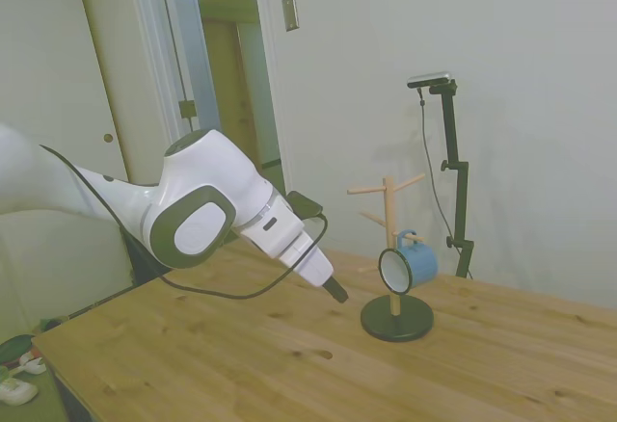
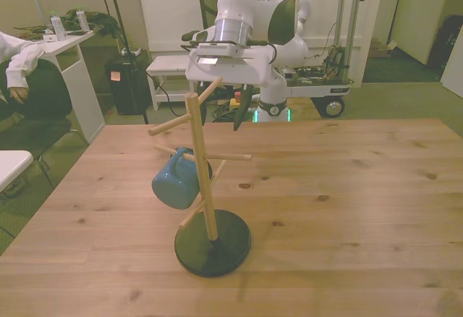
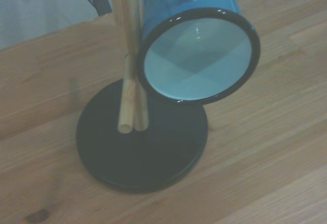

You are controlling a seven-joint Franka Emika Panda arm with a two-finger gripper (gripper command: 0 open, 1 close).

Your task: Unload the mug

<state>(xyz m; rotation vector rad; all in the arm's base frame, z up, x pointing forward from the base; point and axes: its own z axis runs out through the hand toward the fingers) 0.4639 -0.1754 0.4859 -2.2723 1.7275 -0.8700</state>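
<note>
Approach under way: the gripper (image 1: 336, 292), open and empty, nears the mug (image 1: 409, 264) hanging on the peg stand (image 1: 390, 249), which must next be grasped.

No readable text, labels or numbers in any view.
The mug (image 1: 413, 260) carries no print in the side, front or wrist view; the wooden peg stand (image 2: 207, 187) and the table (image 2: 347, 208) are plain. In the front view a small light patch sits on the gripper (image 2: 239, 118) mount, too blurred to read. Small tags on the dark bin (image 2: 130, 82) and the wheeled cart (image 2: 318, 85) behind the table are too small to make out.
</note>
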